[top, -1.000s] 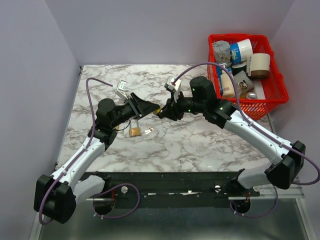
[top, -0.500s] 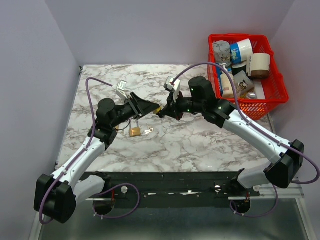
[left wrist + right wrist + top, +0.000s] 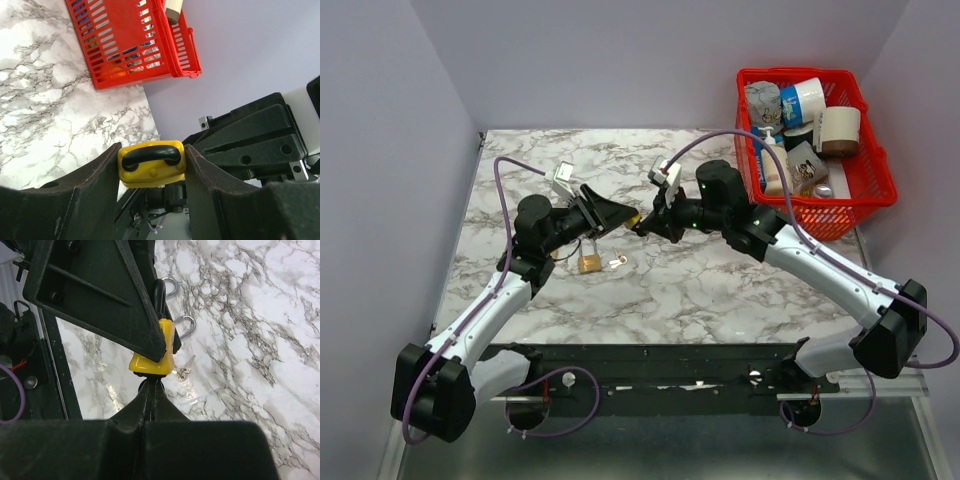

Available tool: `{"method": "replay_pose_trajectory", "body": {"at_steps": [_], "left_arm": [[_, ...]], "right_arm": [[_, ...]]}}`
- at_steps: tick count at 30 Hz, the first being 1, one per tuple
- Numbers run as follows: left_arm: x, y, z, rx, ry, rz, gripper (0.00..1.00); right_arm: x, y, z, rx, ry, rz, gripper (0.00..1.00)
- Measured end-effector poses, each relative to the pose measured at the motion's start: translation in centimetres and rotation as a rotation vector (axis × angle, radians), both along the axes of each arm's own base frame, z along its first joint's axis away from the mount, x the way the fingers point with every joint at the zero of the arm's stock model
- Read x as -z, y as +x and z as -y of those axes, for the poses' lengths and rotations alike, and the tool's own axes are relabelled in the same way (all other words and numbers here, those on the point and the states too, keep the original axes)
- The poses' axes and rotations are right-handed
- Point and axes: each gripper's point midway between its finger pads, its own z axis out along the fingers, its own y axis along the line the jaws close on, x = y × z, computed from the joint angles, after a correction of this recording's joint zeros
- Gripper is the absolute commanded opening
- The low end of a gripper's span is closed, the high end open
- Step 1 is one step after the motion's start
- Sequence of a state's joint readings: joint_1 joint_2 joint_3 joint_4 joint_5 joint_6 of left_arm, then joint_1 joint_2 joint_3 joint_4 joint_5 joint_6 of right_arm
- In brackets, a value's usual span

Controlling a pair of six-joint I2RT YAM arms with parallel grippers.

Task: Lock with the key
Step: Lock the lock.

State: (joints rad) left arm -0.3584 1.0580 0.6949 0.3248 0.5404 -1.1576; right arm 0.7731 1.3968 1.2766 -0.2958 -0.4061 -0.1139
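My left gripper (image 3: 618, 214) is shut on a yellow padlock (image 3: 150, 175) with a black shackle and holds it above the table. The shackle looks pressed into the body. The padlock also shows in the top view (image 3: 633, 218) and in the right wrist view (image 3: 150, 362). My right gripper (image 3: 644, 223) meets the padlock from the right. In the right wrist view its fingers (image 3: 159, 407) are shut on the dark head of a key (image 3: 152, 377) that sits at the padlock's underside. The key's blade is hidden.
A brass padlock (image 3: 589, 264) and a loose pair of small keys (image 3: 617, 263) lie on the marble table (image 3: 700, 290) under the left gripper. A red basket (image 3: 868, 187) full of containers stands at the back right.
The right gripper has edged a little left and down against the yellow padlock. The left gripper has barely moved.
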Motion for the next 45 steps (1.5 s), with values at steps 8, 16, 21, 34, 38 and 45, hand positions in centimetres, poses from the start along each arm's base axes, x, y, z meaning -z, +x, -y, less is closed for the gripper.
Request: {"method": "replay_pose_trajectory", "body": {"at_steps": [8, 16, 21, 34, 38, 45], "left_arm": [[0.2, -0.3, -0.1, 0.026, 0.004, -0.011, 0.0], [0.0, 4.3, -4.6, -0.208, 0.024, 0.013, 0.0], [-0.1, 4.1, -4.4, -0.198, 0.019, 0.018, 0.0], [-2.3, 1.6, -2.1, -0.074, -0.026, 0.089, 0.0], [-2.7, 1.0, -1.6, -0.049, -0.036, 0.098, 0.0], [-2.8, 0.7, -1.2, -0.034, -0.045, 0.091, 0.0]], "right_arm": [[0.1, -0.7, 0.5, 0.007, 0.022, -0.002, 0.01], [3.8, -3.9, 2.8, -0.012, -0.076, -0.143, 0.01], [3.8, -4.1, 2.8, -0.016, -0.082, -0.16, 0.4], [-3.4, -1.3, 0.4, -0.006, 0.029, -0.033, 0.61], [-2.8, -0.6, -0.3, -0.006, 0.019, -0.045, 0.6], [-1.6, -0.2, -0.7, -0.003, 0.001, -0.067, 0.56]]}}
